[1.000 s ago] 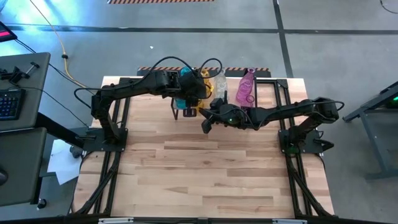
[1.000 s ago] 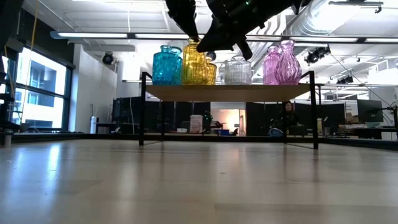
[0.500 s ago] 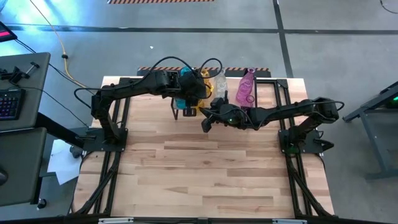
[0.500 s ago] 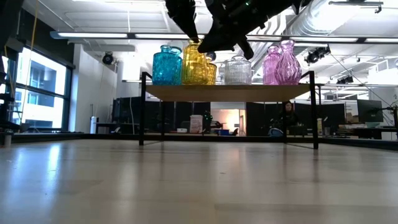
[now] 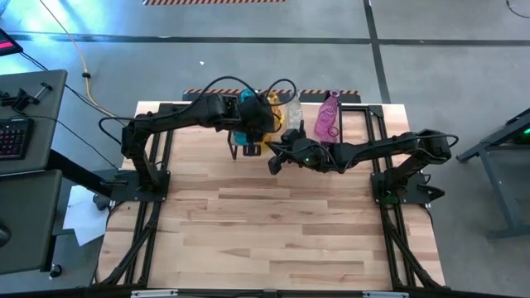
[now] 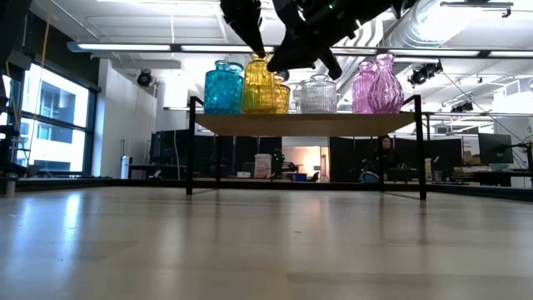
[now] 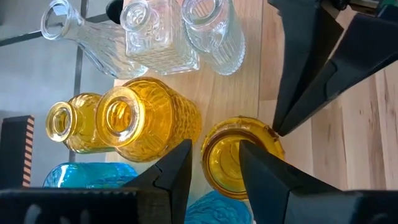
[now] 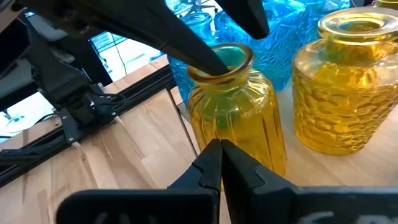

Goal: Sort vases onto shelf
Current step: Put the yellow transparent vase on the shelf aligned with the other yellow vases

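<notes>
Fingers of the left tool [image 7: 214, 171] stand apart around the rim of a ribbed yellow vase [image 7: 239, 155], one finger outside the lip and the other down inside the mouth. From the right wrist camera a dark finger clearly dips into the neck of that same vase [image 8: 236, 115]. I judge it a grip on the rim, though I cannot make out whether the pads press the glass.

The vase stands upright on the shelf [image 6: 304, 122], mouth straight up, directly under the left tool, so any lift or release runs along that vertical axis. It sits at the near edge of the yellow group, just beside a dimpled yellow vase [image 7: 146, 118] and to the right of the teal ones [image 6: 223, 87].

The right tool [image 8: 221, 165] has its fingers pressed together and empty. It hovers on the near side of the ribbed vase, pointing at its belly, with the tip [image 5: 273, 165] just off the shelf's front edge. The left arm is plainly the one engaged.

Clear vases [image 7: 158, 34] stand farther right, and pink ones [image 6: 375, 85] at the right end. From above, both arms cover the yellow cluster, so its spacing is hard to read. The vase's foot is visible in the low view.
</notes>
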